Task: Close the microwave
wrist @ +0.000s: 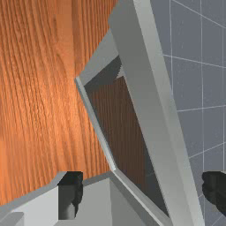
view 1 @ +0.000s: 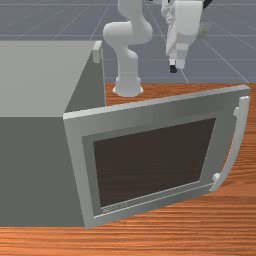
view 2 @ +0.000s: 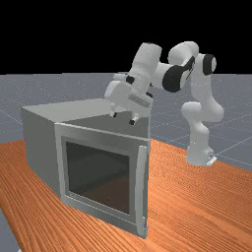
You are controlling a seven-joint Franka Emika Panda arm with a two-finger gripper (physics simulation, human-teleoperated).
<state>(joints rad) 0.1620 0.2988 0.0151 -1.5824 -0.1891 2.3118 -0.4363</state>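
The pincer [view 2: 123,118] hangs with its two fingers spread wide apart and grips nothing. It points downward, above the level of the door [view 1: 200,107], and in the front view a gap shows between its tips and the door's top edge, so the two are apart. The microwave [view 1: 35,170] stands on the table [view 1: 165,242], lower than the pincer, with its grey body toward the front view's left of it. The door is swung open, well out from the body, and its dark window [view 1: 155,160] lies lower than the pincer and nearer the front camera. The long upright handle [view 1: 239,145] is below the pincer too, out on the door's free side, toward the front view's right.

In the wrist view the door's top edge runs between the spread fingers of the pincer [wrist: 142,193], below them; one finger is seen on the side of the door's inner face, the other against the floor [wrist: 198,84] past the outer face.

A short line of pale lettering [view 1: 115,207] sits under the window, far below the pincer, too small to read.
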